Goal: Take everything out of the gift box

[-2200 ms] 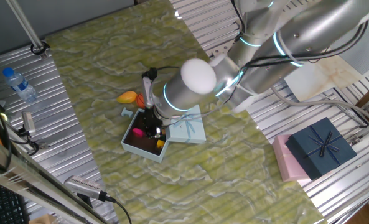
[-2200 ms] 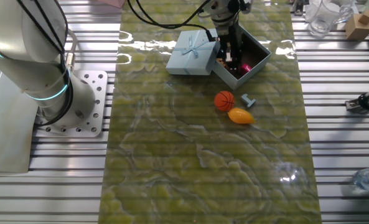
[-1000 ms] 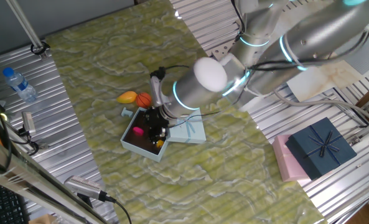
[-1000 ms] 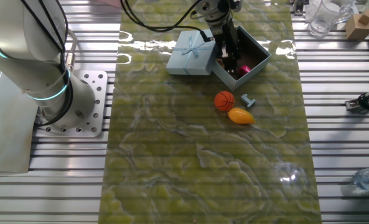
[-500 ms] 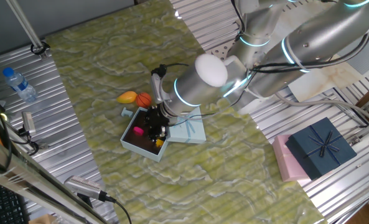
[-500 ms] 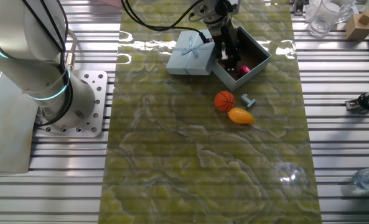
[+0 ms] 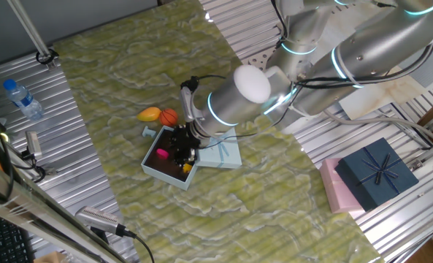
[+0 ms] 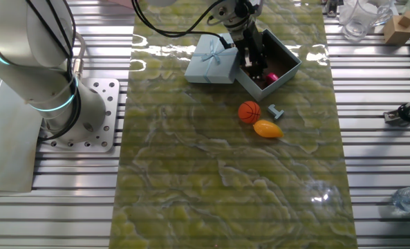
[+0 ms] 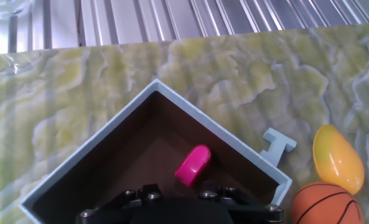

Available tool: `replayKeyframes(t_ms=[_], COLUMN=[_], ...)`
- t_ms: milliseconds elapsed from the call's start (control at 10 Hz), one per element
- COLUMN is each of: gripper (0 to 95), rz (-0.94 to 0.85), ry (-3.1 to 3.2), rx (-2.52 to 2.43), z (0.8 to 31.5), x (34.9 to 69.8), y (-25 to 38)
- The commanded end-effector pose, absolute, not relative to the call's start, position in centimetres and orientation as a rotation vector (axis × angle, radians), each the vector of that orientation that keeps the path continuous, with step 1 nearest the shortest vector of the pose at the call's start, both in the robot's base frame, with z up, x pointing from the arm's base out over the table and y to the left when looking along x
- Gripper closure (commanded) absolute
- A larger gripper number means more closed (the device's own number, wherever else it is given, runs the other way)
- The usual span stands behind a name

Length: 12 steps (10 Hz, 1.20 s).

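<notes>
Tilted a bit more over the gift box [image 7: 154,169] since before, the gripper [image 7: 181,150] hung just inside it; couldn't tell if its fingers were spread. Magenta piece [image 9: 193,165] lay just beyond, box-center, slanting far-right.

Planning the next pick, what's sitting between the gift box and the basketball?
A small pale-blue piece lies near the gift box wall, just short of the basketball, clearest in the hand view.
</notes>
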<state>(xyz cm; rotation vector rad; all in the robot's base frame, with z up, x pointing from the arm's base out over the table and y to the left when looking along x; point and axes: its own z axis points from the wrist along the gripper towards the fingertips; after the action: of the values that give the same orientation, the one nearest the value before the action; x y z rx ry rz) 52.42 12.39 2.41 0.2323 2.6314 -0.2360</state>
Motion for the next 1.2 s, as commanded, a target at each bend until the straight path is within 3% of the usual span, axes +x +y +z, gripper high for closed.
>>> replayKeyframes(t_ms=[100,600,700,1200], gripper=[57.0,57.0,76.0,76.0], rz=[-0.259,-0.243,-0.249,-0.269], ry=[2.608,2.589,2.588,2.602], rx=[0.236,0.248,0.246,0.239], z=[2.47,2.47,2.47,2.53], x=[52.44,52.44,52.44,52.42], y=[12.24,12.24,12.24,12.26])
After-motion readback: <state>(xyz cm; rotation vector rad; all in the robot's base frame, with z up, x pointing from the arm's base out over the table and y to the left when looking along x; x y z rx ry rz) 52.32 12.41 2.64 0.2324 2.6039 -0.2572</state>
